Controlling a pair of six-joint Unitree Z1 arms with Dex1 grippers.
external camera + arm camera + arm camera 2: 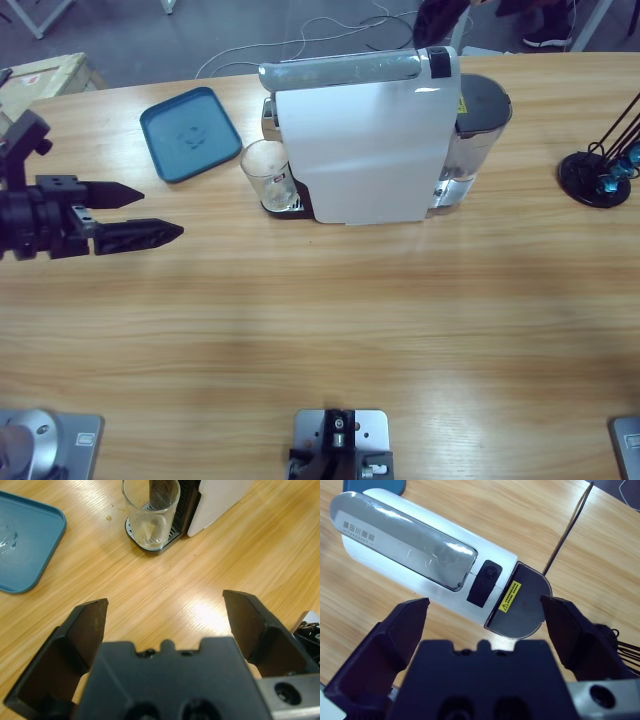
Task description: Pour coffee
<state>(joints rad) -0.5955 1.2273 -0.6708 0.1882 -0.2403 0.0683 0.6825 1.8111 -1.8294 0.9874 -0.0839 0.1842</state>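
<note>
We see the coffee (pixel 148 530) as a thin pale-brown film at the bottom of a clear glass tumbler (pixel 266 172), which stands upright on the dark drip tray of the white coffee machine (pixel 365 150), under its spout. The left gripper (pixel 152 213) hovers over bare wood well to one side of the tumbler, its two black jaws spread wide and holding nothing; in its wrist view the glass sits straight ahead between the jaw tips, still well apart from them. The right gripper (pixel 485 611) hangs above the machine, jaws equally wide and empty, looking down on the glossy white shell, a silver-grey lever along the top, a black button and a round grey lid with a yellow warning sticker. A flat teal tray (pixel 190 133) with rounded corners and a raised rim lies just beside the tumbler on the grained wooden table (pixel 330 320). A few small drops (pixel 108 517) mark the wood near the glass
</note>
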